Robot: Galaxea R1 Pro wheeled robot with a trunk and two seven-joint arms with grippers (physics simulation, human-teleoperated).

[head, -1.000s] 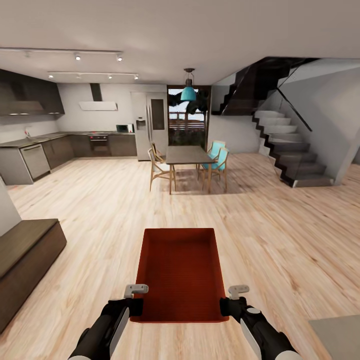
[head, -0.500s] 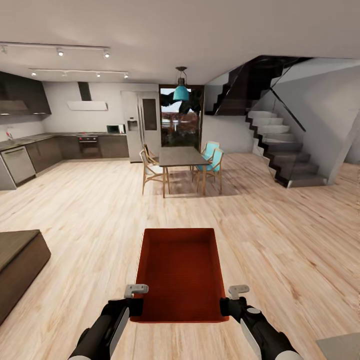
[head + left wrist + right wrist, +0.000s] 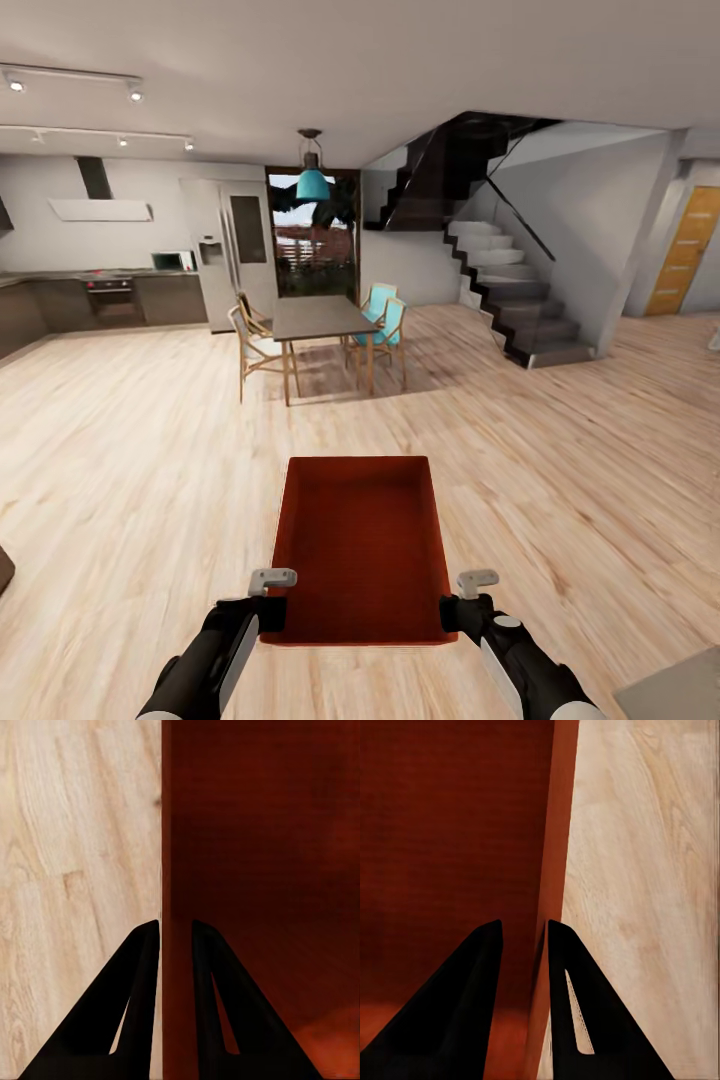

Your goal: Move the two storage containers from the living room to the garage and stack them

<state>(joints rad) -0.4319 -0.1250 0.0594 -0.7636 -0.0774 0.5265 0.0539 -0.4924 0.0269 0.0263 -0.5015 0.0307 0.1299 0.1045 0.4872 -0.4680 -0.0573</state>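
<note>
Container (image 3: 361, 545) hung level between our two grippers, left fingers (image 3: 142, 967) and right fingers (image 3: 562, 967) each pinched astride a side wall, carried above the wood floor (image 3: 560, 470) for transit.

Camera swung right; orange door (image 3: 687, 252) now visible.

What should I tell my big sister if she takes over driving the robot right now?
Left gripper: shut on the left wall of the storage container.
Right gripper: shut on its right wall.
The red-orange container is carried in front of the robot over the wood-plank floor, dining table and staircase ahead.
Done: one container picked up.
Left: reach the garage, set it down, fetch the second, stack it.
</note>
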